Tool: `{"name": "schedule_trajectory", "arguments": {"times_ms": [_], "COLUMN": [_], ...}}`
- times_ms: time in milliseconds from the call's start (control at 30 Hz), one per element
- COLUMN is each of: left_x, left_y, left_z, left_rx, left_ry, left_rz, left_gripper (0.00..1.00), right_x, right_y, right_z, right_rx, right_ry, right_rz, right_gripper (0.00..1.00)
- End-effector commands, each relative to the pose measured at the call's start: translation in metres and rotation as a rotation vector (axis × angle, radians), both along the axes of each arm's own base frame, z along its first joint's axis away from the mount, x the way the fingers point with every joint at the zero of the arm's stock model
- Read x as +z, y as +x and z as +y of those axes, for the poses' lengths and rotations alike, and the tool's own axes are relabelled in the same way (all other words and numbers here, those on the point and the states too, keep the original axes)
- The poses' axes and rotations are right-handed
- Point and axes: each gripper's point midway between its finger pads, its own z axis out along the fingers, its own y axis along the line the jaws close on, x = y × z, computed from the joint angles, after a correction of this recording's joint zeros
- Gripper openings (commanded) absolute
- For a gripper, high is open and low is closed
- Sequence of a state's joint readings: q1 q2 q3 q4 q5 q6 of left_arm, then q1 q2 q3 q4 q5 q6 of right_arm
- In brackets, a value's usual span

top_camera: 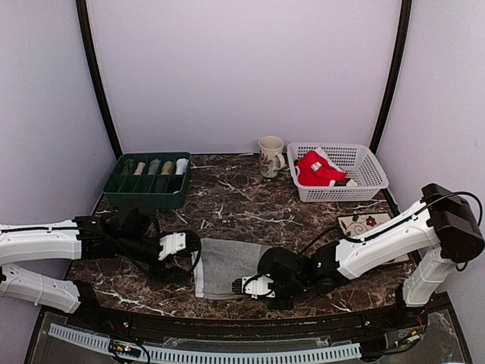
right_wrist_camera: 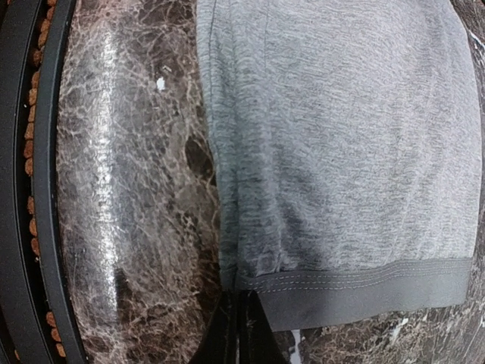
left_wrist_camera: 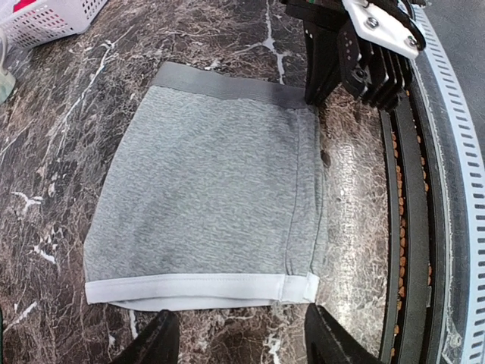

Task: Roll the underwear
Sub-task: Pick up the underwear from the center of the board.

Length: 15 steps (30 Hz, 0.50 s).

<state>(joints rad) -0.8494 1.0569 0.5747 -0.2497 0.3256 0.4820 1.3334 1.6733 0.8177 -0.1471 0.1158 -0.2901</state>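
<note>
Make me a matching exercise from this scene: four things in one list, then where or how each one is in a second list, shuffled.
Things:
1. grey underwear
2. red underwear
3. mug
4. left tool

States:
A. in the basket
B. open
C. flat on the table
D. upright beside the basket, outside it

Pairs: 1-C, 2-A, 3-D, 4-B
</note>
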Motion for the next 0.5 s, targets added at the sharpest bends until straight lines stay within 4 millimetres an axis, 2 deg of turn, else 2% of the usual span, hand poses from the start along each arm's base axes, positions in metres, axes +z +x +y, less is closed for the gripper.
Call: {"name": "schedule_trajectory", "arguments": {"times_ms": [0, 167, 300, 467], "left_x": [-0.013, -0.023, -0.032, -0.047], "left_y": [-0.021, -0.039, -0.048, -0.048], "left_z": [0.005, -0.005, -0.016, -0.026], "left_rx": [-0.107, -0.205, -0.261, -0.297], "left_ry": [0.033, 0.037, 0.056, 0.083], "left_rz": [0.026, 0.035, 0.018, -0.017], "left_gripper": [0.57, 0.47, 0.41, 0.36], "right_x": [0.0, 0.016, 0.018, 0.014], "right_y": [-0.003, 0.001, 0.004, 0.002], "right_z": [-0.021, -0.011, -0.01, -0.014], "right_rx": [-0.04, -0.058, -0.075, -0.081], "right_ry": [-0.061, 0.002, 0.013, 0.004], "right_rz": [0.013, 0.012, 0.019, 0.03], "right_gripper": [0.0, 0.0, 0.0, 0.0]}}
